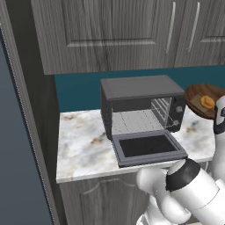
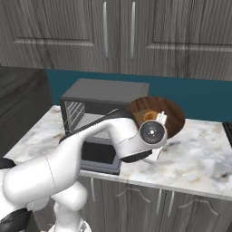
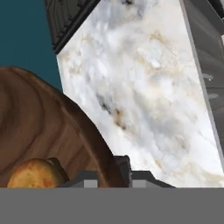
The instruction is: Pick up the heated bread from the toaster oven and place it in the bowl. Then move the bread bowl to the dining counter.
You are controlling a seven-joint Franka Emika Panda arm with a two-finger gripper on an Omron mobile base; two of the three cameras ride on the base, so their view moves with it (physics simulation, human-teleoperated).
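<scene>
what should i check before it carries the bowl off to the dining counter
1. Bread lies inside the bowl: ok.
2. Gripper clamped on the bowl rim: ok in the hand view.
3. Bowl lifted off the marble counter: ok, but tilted.
4. Bread safe from sliding out of the tilted bowl: cannot tell.
5. Toaster oven rack empty: ok.
6. Oven door closed: not ok, it hangs open toward the arm's path.

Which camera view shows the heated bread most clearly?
The left base view: the heated bread lies whole and uncovered inside the bowl. In the hand view it is large but cut off by the bottom edge. In the right base view the arm partly hides it.
</scene>
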